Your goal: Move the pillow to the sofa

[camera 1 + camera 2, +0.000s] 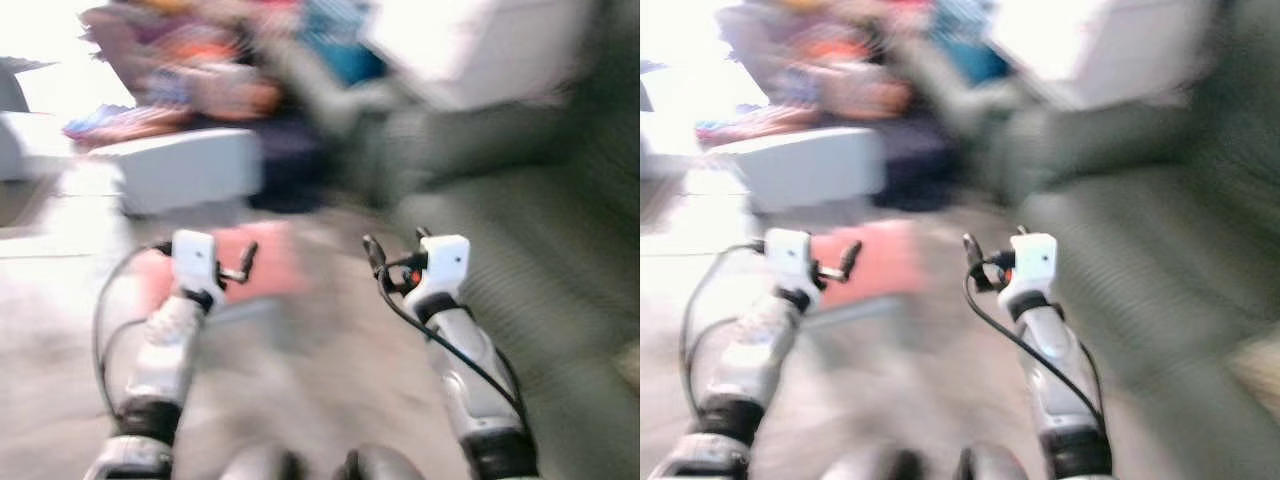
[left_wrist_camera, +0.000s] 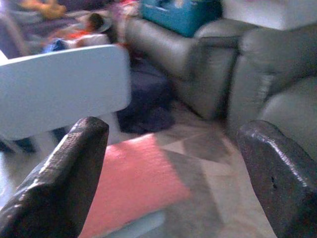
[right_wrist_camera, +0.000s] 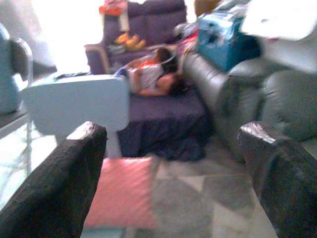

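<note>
The pink pillow point(image 1: 235, 265) lies on a small chair at centre frame, just beyond the left gripper point(image 1: 243, 262). Both the left gripper and the right gripper point(image 1: 375, 255) hover with jaws open, holding nothing. The grey sofa point(image 1: 520, 230) fills the right of the frame.

A pale blue chair point(image 3: 79, 104) stands at ten o'clock. Behind it, a person point(image 3: 151, 77) lies on a dark purple couch point(image 3: 163, 116). A blue box point(image 3: 223, 37) sits at one o'clock.

Pink pillow point(image 3: 125, 197) on a small chair between spread right claw point(image 3: 171, 188) fingers, apparently untouched
</note>
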You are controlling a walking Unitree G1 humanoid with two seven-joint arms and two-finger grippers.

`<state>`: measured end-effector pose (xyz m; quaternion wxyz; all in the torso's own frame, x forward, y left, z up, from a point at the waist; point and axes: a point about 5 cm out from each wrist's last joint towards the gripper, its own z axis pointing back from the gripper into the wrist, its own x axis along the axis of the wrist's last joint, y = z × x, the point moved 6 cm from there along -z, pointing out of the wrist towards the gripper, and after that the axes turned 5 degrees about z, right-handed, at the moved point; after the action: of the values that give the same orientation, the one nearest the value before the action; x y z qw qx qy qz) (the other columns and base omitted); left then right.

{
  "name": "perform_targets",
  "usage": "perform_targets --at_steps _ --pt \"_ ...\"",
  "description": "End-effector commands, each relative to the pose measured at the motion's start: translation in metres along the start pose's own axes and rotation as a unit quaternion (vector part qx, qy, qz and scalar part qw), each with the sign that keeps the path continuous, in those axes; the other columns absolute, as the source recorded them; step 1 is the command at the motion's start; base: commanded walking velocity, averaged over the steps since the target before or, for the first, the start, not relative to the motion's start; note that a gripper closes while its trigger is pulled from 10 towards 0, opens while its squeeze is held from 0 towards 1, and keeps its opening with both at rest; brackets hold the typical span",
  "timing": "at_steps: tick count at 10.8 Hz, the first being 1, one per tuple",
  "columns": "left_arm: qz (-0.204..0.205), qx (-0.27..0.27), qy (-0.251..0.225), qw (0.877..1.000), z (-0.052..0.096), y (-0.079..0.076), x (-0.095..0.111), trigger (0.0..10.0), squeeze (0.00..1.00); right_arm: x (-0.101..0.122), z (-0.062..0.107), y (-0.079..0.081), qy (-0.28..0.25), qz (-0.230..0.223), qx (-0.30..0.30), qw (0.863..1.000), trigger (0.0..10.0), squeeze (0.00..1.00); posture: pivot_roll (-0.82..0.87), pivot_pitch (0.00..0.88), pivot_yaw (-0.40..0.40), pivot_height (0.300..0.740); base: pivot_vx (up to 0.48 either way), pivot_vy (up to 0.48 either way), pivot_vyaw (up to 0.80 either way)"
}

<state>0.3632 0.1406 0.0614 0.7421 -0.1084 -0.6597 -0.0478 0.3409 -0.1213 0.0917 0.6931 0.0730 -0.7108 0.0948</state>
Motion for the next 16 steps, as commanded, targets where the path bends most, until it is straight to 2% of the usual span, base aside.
perform_targets --at_steps 1,4,6,9,10,11,16 --pt "-0.009 0.009 0.007 1.0 0.001 0.004 -0.004 10.0 0.0 0.0 0.002 -0.001 -0.003 -0.004 -0.003 1.0 10.0 0.0 -0.08 0.072 -0.002 0.74 0.0 0.244 0.8" --pt "-0.012 0.009 0.008 1.0 0.004 0.003 -0.006 10.0 0.0 -0.006 0.006 -0.001 0.006 -0.01 -0.006 1.0 10.0 0.0 -0.07 0.084 -0.01 0.74 0.0 0.0 0.21" --pt "0.009 0.015 0.017 1.0 0.008 0.004 -0.012 10.0 0.0 -0.01 0.01 -0.003 0.013 -0.011 -0.012 1.0 10.0 0.0 -0.06 0.091 -0.014 0.74 0.0 0.0 0.0" --pt "0.011 0.015 0.015 1.0 0.007 0.008 -0.009 10.0 0.0 -0.001 0.005 0.004 -0.004 0.001 0.001 1.0 10.0 0.0 -0.06 0.093 -0.011 0.74 0.0 0.0 0.0" --pt "0.01 0.017 0.016 1.0 0.006 0.008 -0.009 10.0 0.0 0.003 0.004 0.003 -0.011 0.013 -0.001 1.0 10.0 0.0 -0.06 0.095 -0.011 0.74 0.0 0.0 0.8" --pt "0.01 0.018 0.016 1.0 0.006 0.009 -0.009 10.0 0.0 0.007 0.003 0.003 -0.016 0.01 -0.001 1.0 10.0 0.0 -0.06 0.095 -0.01 0.74 0.24 0.0 0.8" --pt "0.018 0.011 0.018 1.0 0.006 0.004 -0.012 10.0 0.0 0.006 0.001 0.003 -0.013 0.004 0.003 1.0 10.0 0.0 -0.07 0.094 -0.013 0.74 0.357 0.145 0.0"
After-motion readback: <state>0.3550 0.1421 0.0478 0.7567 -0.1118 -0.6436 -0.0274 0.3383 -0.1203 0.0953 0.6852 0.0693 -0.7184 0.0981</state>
